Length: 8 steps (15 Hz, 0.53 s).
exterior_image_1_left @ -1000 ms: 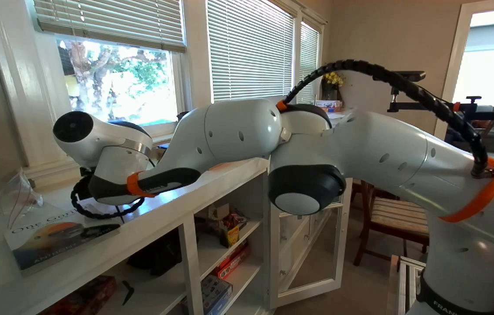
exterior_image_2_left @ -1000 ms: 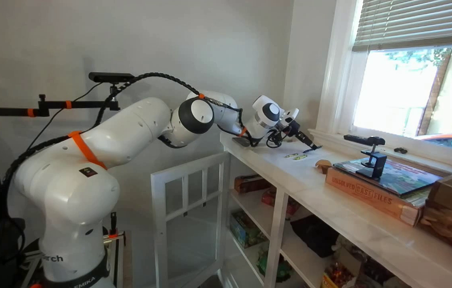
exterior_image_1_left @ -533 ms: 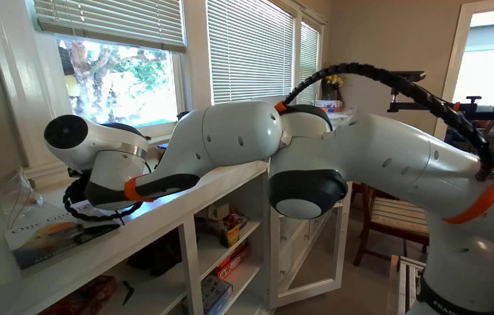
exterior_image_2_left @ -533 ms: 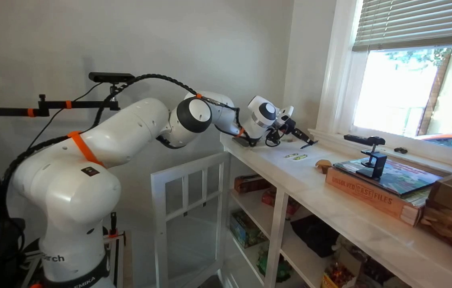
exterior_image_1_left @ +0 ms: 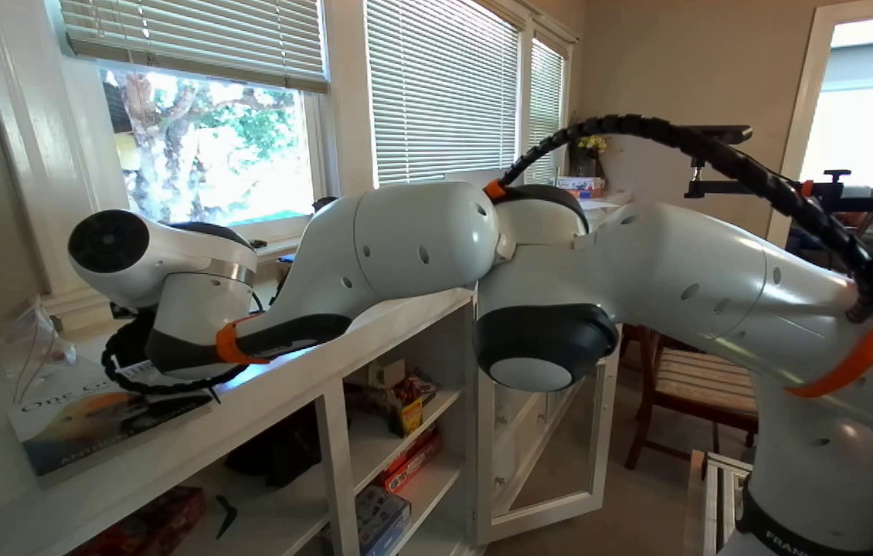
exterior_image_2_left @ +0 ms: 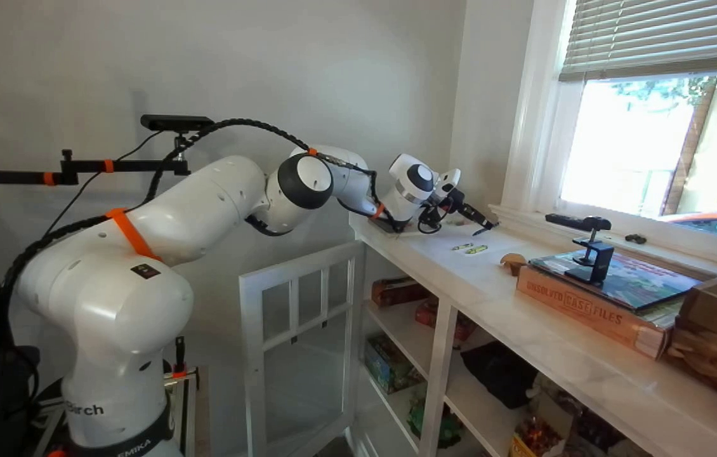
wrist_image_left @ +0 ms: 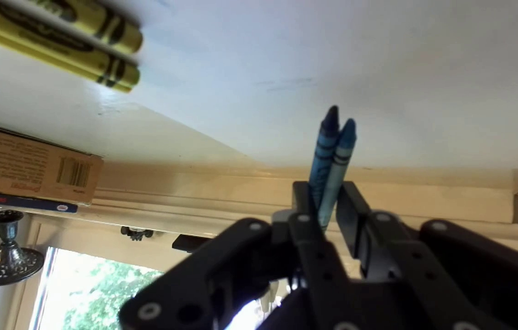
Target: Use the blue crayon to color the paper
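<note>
The wrist view shows two blue crayons side by side between my fingers. The blue crayon point(wrist_image_left: 339, 174) has the lighter tip; a darker-tipped blue crayon point(wrist_image_left: 321, 167) lies against it. My gripper point(wrist_image_left: 325, 197) is shut around both, tips pointing out over the paper. In an exterior view my gripper point(exterior_image_2_left: 490, 223) is low over the counter with a dark stick at its tip. The paper point(wrist_image_left: 240, 91) is a pale sheet on the counter with faint blue marks. I cannot tell whether the tips touch it. My gripper is hidden behind the arm in an exterior view.
Two yellow crayons point(wrist_image_left: 80, 50) lie beside the gripper, also seen in an exterior view point(exterior_image_2_left: 476, 249). A brown box point(exterior_image_2_left: 587, 314) and a wooden piece point(exterior_image_2_left: 513, 263) stand farther along the counter. A book point(exterior_image_1_left: 108, 413) and plastic bag point(exterior_image_1_left: 39, 351) lie near the arm.
My arm and gripper have shifted along the counter, leftward in both exterior views, with the stick still in the fingers. The yellow crayons have not moved.
</note>
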Motion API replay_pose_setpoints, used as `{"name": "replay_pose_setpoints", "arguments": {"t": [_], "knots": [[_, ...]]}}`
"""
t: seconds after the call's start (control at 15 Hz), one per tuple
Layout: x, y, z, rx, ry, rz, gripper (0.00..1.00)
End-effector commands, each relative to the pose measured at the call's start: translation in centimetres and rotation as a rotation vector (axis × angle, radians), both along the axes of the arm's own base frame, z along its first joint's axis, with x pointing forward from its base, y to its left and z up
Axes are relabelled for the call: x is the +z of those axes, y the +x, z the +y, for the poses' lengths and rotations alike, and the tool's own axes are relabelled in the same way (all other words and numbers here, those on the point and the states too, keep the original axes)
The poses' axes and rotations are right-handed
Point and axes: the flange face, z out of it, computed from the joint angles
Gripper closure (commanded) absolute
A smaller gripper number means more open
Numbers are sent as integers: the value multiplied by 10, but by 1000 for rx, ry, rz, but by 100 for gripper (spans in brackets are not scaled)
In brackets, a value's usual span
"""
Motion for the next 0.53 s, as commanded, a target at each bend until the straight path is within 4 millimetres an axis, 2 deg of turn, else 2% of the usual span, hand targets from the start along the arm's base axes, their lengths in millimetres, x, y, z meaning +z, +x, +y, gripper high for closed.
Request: {"name": "replay_pose_setpoints", "arguments": {"t": [0.0,0.47], "knots": [[-18,-1,-5,-9,-27,-12,95],[-26,5,-30,-53,-59,-1,95]]}}
